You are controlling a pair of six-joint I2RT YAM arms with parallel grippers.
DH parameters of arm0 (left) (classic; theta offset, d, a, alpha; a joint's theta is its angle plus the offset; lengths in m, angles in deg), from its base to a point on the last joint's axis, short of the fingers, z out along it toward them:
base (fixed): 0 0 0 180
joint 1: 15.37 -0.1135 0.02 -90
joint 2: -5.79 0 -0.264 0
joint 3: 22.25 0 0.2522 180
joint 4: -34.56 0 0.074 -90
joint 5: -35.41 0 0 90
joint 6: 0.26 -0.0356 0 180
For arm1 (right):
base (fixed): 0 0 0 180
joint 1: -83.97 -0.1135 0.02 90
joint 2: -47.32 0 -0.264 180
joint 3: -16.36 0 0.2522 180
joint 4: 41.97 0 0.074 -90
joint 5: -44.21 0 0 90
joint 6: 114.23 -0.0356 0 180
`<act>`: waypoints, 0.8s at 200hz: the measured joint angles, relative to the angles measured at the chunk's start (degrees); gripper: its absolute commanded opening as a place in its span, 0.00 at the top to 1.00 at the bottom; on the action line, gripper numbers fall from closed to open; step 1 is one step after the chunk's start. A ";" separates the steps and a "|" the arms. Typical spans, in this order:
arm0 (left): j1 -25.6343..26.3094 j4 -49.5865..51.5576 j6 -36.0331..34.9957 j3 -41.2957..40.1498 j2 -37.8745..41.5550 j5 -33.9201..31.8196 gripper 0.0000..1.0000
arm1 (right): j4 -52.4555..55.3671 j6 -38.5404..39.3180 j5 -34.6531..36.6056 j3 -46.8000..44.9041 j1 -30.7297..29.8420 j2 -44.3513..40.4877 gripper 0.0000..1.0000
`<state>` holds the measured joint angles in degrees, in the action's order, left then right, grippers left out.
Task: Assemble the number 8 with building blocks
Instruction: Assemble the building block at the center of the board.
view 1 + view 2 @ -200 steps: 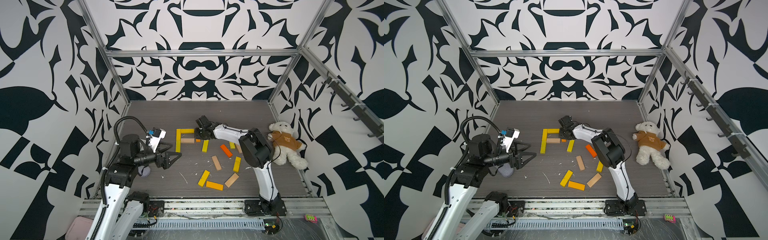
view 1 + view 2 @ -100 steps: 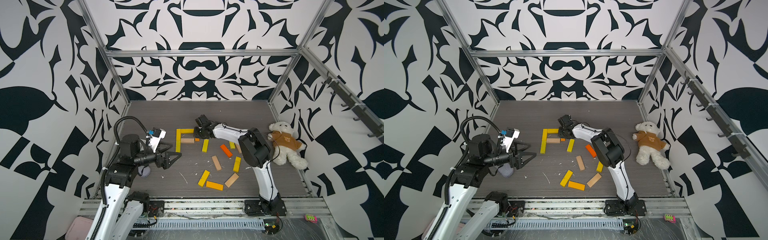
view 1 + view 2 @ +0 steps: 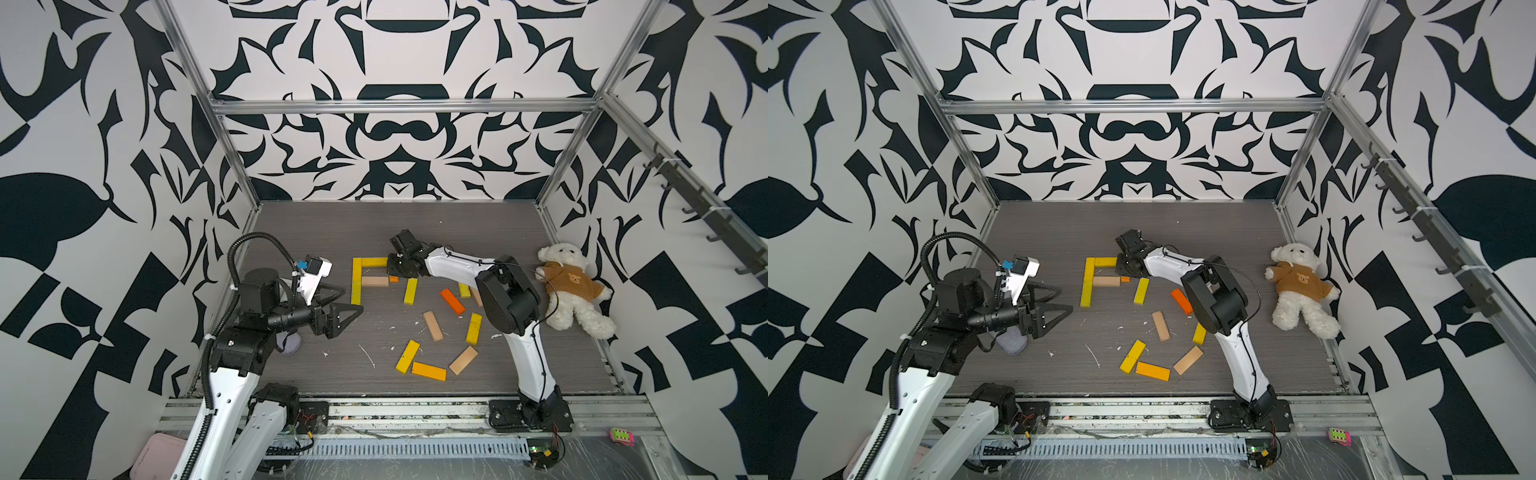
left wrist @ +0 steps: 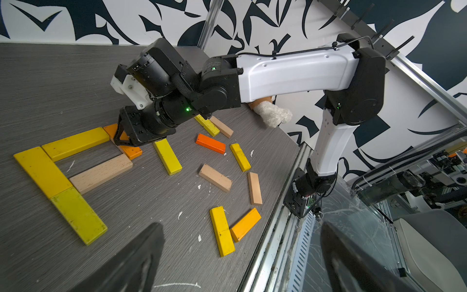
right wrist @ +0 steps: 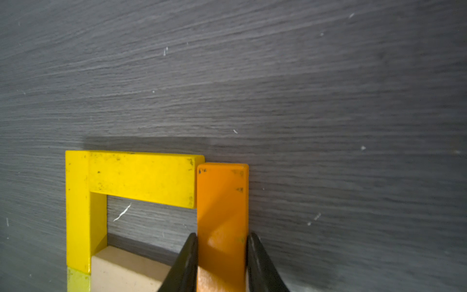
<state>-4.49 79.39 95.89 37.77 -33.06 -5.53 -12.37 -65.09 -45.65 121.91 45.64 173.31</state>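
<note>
Right gripper point(image 5: 222, 242) is pinching the orange block point(image 5: 222, 202), butting it against the end of the yellow top bar point(image 5: 141, 177) of the half-built 8; left gripper point(image 3: 351, 300) is hanging wide open, clear of the loose blocks point(image 3: 432, 326). Sideways drag on release is risking knocking that bar or the tan crossbar point(image 5: 121, 268) out of square. Its arm point(image 3: 457, 266) is hiding some of the block from above, but it's lying flat.

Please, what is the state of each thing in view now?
Right gripper: shut on flat orange wooden plank.
Orange wooden plank: set beside yellow wooden plank's end.
Left gripper: open, empty.
Loose wooden planks: scattered, flat.
White teddy bear in brown shirt: lying on its back.
</note>
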 measured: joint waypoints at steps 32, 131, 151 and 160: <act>0.00 0.00 0.00 0.00 0.00 0.00 0.01 | -0.28 -0.59 -0.20 0.00 0.00 0.09 0.66; 0.00 0.00 0.00 0.00 -0.02 0.00 0.01 | -0.31 -1.46 -0.74 0.00 0.00 0.09 0.52; 0.00 0.00 0.00 0.00 -0.02 0.00 0.01 | -0.55 -1.46 -1.01 0.00 0.00 0.09 0.50; 0.00 0.00 0.00 0.00 -0.02 0.02 0.01 | -0.87 -1.46 -1.20 0.00 0.00 0.09 0.49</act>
<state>-4.49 79.39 95.89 37.77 -33.08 -5.51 -13.24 -66.55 -46.85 121.91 45.64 173.40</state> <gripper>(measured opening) 0.992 0.501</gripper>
